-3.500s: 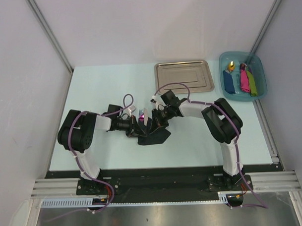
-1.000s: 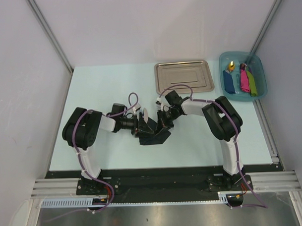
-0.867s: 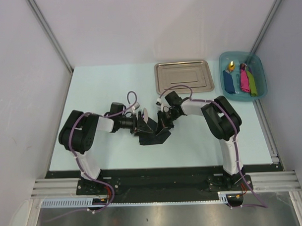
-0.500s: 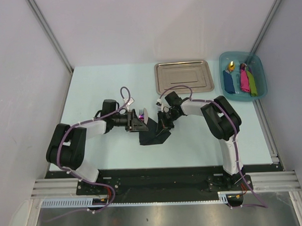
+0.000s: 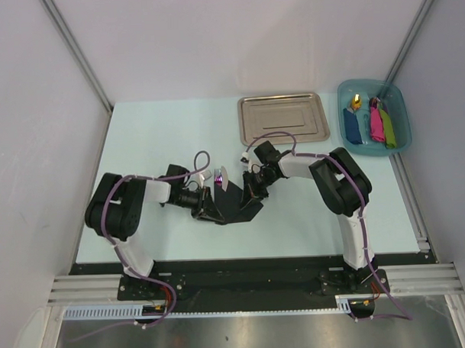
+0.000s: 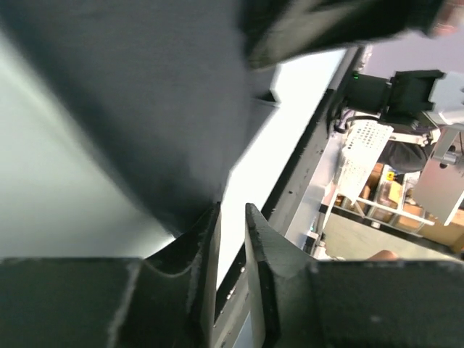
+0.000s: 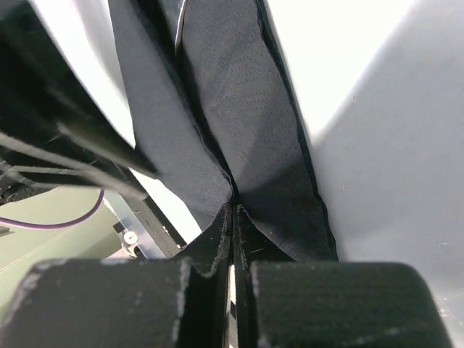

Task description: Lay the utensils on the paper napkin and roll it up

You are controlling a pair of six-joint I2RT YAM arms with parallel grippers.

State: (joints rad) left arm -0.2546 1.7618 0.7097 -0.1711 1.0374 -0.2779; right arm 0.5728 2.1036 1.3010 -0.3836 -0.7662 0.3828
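Two end effectors, both low over the middle of the surface [image 5: 155, 138].

For the right end effector [image 7: 233, 217]: clenched, fingertips together on a fold of the paper napkin [image 7: 246, 109]. Two dark flaps converging into the pinch in the wrist view.

For the left end effector [image 6: 232, 217]: released, fingers narrowly parted, a pale strip visible through the gap. Napkin edge down at the tip of one finger [image 6: 203, 239]; contact not resolvable through the blur.

From overhead: napkin as a crumpled, partly folded dark shape flat on the surface between the two end effectors. Left one at its near-left end, right one at its far-right edge.

For the utensils [image 5: 222, 177]: silvery tines and a purplish spot poking out at the napkin's far-left end, just beside the left wrist. Handles hidden under the paper; count not determinable.

Further out: shiny steel tray [image 5: 291, 115] at the far edge, well apart from the napkin. Teal bin [image 5: 342, 113] just to the right of the tray, holding blue, pink and green items [image 5: 377, 123].
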